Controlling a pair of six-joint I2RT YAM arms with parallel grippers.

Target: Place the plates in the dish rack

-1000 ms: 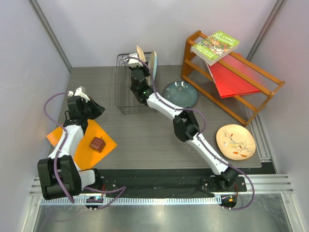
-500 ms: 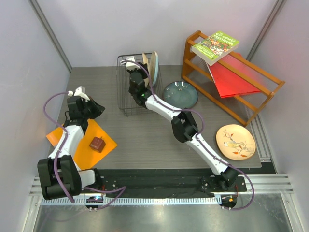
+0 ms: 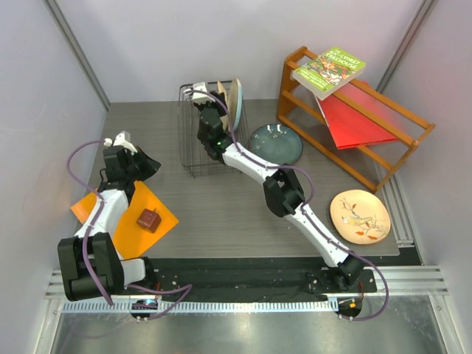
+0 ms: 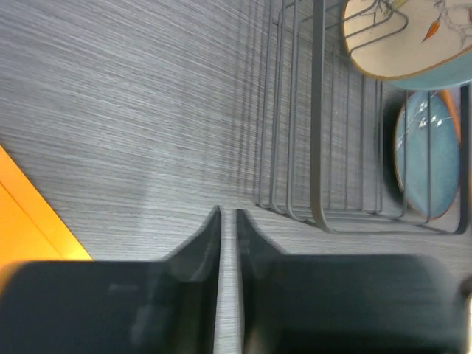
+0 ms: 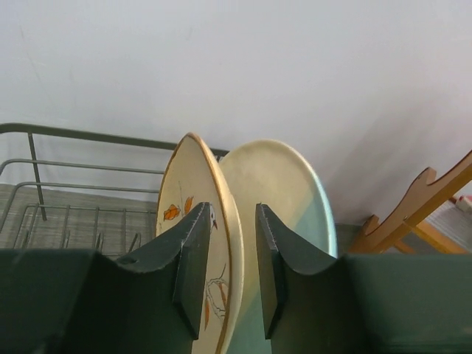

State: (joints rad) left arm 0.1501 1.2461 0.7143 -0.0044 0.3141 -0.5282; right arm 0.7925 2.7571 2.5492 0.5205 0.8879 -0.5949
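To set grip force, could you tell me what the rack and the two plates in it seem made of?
Rack: thin dark wire, probably coated metal, judging by slim bent rods. Bird plate and cream plate: likely glazed ceramic, given their smooth, softly shiny faces.

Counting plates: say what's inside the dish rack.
Two plates stand on edge at the right end of the dish rack: a tan bird-painted plate and, beside it, a cream and light-blue plate. The right gripper straddles the tan one, hiding both lower edges.

Left tool (image 4: 228,215) nearly closed over grey table (image 4: 110,110); dish rack (image 4: 317,169), bird-painted plate (image 4: 405,37) beyond.
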